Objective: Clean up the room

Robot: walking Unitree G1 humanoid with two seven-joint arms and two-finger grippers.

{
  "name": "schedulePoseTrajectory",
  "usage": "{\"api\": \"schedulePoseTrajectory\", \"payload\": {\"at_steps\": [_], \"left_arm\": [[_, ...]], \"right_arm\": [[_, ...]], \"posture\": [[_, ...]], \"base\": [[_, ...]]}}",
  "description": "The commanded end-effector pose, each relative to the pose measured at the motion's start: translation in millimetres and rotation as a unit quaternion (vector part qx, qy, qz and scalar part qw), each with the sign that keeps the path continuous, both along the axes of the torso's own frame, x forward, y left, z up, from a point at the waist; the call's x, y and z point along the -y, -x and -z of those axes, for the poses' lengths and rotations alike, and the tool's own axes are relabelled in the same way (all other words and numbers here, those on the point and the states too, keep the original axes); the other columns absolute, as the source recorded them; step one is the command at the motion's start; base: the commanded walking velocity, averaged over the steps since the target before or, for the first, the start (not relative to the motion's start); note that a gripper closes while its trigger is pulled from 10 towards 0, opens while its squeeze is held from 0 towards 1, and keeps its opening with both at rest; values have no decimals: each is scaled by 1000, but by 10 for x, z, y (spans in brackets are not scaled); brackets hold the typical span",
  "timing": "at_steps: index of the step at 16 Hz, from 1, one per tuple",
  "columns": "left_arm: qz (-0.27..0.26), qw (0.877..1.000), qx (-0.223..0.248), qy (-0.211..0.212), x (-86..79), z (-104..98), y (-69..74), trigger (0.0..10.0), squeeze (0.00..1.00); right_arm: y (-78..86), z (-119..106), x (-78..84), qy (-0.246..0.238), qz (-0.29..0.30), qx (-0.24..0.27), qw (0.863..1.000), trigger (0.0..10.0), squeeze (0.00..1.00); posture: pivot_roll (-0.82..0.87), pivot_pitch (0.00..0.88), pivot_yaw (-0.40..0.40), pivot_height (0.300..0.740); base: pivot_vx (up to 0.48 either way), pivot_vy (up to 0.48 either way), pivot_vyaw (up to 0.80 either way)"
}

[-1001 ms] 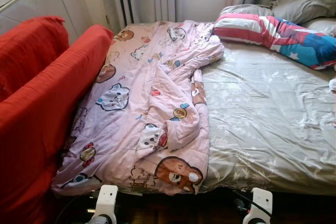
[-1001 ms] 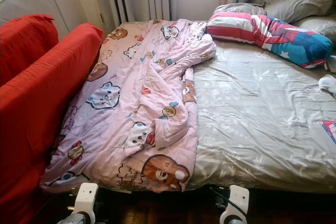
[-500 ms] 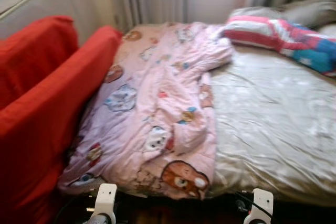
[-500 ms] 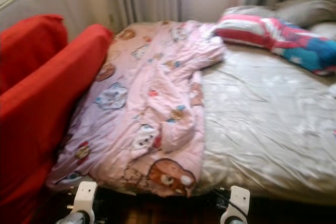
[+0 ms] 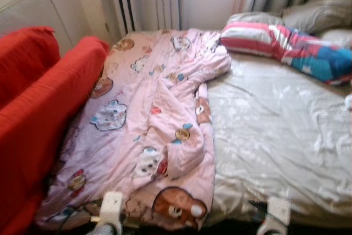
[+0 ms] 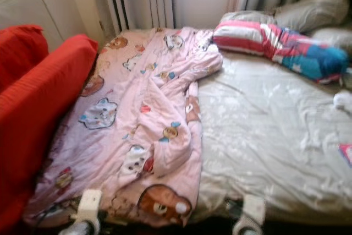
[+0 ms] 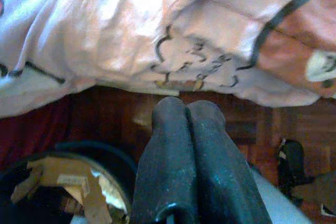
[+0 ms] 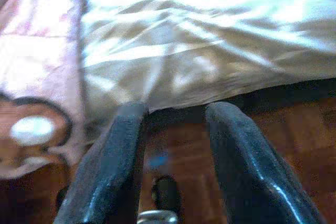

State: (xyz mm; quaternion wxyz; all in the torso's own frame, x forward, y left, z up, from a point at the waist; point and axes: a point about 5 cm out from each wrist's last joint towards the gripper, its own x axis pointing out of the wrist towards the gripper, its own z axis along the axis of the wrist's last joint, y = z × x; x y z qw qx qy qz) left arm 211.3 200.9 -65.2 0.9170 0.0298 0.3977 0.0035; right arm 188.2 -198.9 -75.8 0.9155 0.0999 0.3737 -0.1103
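Note:
A pink quilt (image 5: 154,130) printed with cartoon animals lies crumpled along the left half of the bed, one fold turned back over its middle. The grey sheet (image 5: 275,136) covers the right half. My left gripper (image 7: 187,109) is shut with nothing in it, low by the quilt's hanging hem (image 7: 173,72), above the wooden floor. My right gripper (image 8: 177,111) is open and empty, just below the bed's foot edge where sheet (image 8: 210,51) meets quilt. Both white wrists (image 5: 111,213) (image 5: 276,216) sit at the bottom of the head views.
A red-covered sofa (image 5: 38,114) presses against the bed's left side. A striped red, white and blue pillow (image 5: 286,45) and grey pillows (image 5: 319,17) lie at the head. A small white item (image 6: 344,100) and a red-blue flat item (image 6: 346,152) sit at the right edge. A dark bin (image 7: 68,182) holds paper.
The whole picture has shifted: the camera has come closer to the bed's foot, and my left wrist now overlaps the quilt's hem, my right one the grey sheet's edge. Nothing on the bed has moved.

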Motion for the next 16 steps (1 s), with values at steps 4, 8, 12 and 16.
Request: {"api": "schedulePoseTrajectory", "payload": {"at_steps": [4, 8, 12, 16], "left_arm": [[-3, 1000, -6, -1, -20, 13, 25, 10000, 0], [-5, 1000, -7, 0, -22, 22, 44, 10000, 0], [-7, 1000, -10, -1, -34, 30, 60, 10000, 0], [-6, 1000, -11, 0, -15, 34, 60, 10000, 0]], "right_arm": [[-28, -18, 3, -2, 4, 9, 1000, 10000, 0], [-22, -15, -3, -3, 4, 9, 1000, 10000, 0], [-13, -8, -18, -6, 3, 9, 1000, 10000, 0], [-10, -6, -27, -7, 1, 9, 1000, 10000, 0]], "posture": [[1, 88, 40, 740], [2, 90, 41, 740], [6, 83, 43, 740], [8, 74, 45, 740]], "base": [[67, 0, 0], [0, 0, 0], [0, 0, 0], [0, 0, 0]]}}
